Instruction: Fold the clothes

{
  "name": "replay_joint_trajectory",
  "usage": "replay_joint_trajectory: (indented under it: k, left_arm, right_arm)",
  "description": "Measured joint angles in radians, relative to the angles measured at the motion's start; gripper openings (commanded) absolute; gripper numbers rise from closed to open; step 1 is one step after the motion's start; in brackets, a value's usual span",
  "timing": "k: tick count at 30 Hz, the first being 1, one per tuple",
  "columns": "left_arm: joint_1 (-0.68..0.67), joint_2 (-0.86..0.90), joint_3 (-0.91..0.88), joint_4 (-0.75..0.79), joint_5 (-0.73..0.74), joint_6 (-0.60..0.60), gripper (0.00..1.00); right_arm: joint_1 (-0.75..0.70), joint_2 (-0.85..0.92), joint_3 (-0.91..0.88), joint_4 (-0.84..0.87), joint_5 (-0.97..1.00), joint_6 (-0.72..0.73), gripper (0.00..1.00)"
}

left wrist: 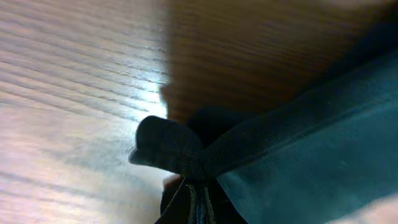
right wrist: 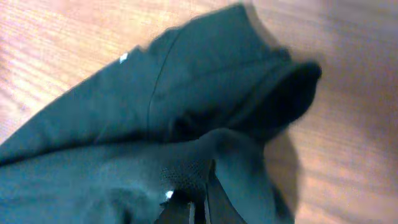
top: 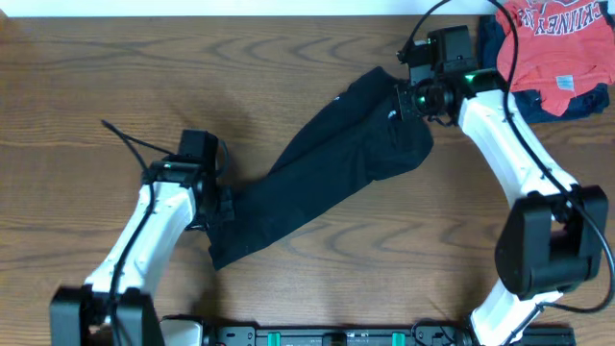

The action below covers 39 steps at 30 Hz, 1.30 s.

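pinching: left gripper (top: 220, 205), jaws pressed together on a bunched fold at the lower-left end of the plain black soft-fabric garment (top: 327, 173); the left wrist view shows cloth gathered into the fingertips. right gripper (top: 404, 102), likewise closed on a gathered pleat at the garment's upper-right end; a small white mark (right wrist: 122, 58) shows on the cloth beyond it.

item: the garment lies as a long rumpled band running diagonally across the brown wood-grain table (top: 96, 77), spanning from one gripper to the other.

handling, as judged: light, limp and not fragile; sags and creases wherever unsupported. best holds: hems, seams or corners, where doubled cloth gives the jaws more to bite.

also present: red shirt with white lettering (top: 553, 34) atop a navy blue garment (top: 492, 43), far right corner, apart from the black one.
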Motion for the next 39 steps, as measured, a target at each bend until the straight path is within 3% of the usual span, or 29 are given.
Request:
replay_joint_trajectory:
  k: [7, 17, 18, 20, 21, 22, 24, 25, 31, 39]
  left_arm:
    - [0.000, 0.104, -0.053, 0.101, -0.023, -0.026, 0.06]
    - [0.000, 0.114, -0.054, 0.117, -0.030, -0.041, 0.06]
    - [0.000, 0.114, -0.054, 0.117, -0.030, -0.042, 0.14]
    - [0.000, 0.114, -0.054, 0.117, -0.032, -0.047, 0.41]
    - [0.000, 0.114, -0.054, 0.115, -0.035, -0.051, 0.59]
    - [0.000, 0.114, -0.054, 0.112, -0.037, -0.050, 0.74]
    - [0.000, 0.114, -0.054, 0.096, -0.039, -0.052, 0.79]
    - [0.000, 0.114, -0.054, 0.085, -0.039, -0.053, 0.83]
    - [0.014, 0.093, -0.048, -0.009, -0.041, -0.058, 0.94]
    - [0.101, -0.177, 0.019, -0.126, 0.038, -0.048, 0.99]
  right_arm:
    - [0.000, 0.044, 0.000, 0.109, -0.007, -0.021, 0.01]
    - [0.019, 0.052, 0.000, 0.245, -0.008, -0.050, 0.01]
    - [0.022, 0.053, 0.000, 0.253, -0.008, -0.050, 0.02]
    - [0.028, 0.061, 0.000, 0.264, -0.008, -0.051, 0.10]
    - [0.031, 0.066, 0.000, 0.268, -0.008, -0.051, 0.24]
    - [0.033, 0.071, 0.000, 0.270, -0.008, -0.048, 0.45]
    - [0.034, 0.084, 0.000, 0.273, -0.009, -0.056, 0.91]
    - [0.034, 0.087, 0.000, 0.274, -0.009, -0.057, 0.99]
    - [0.034, 0.091, 0.014, 0.233, -0.009, -0.061, 0.99]
    - [0.034, 0.090, 0.193, -0.103, -0.008, -0.063, 0.99]
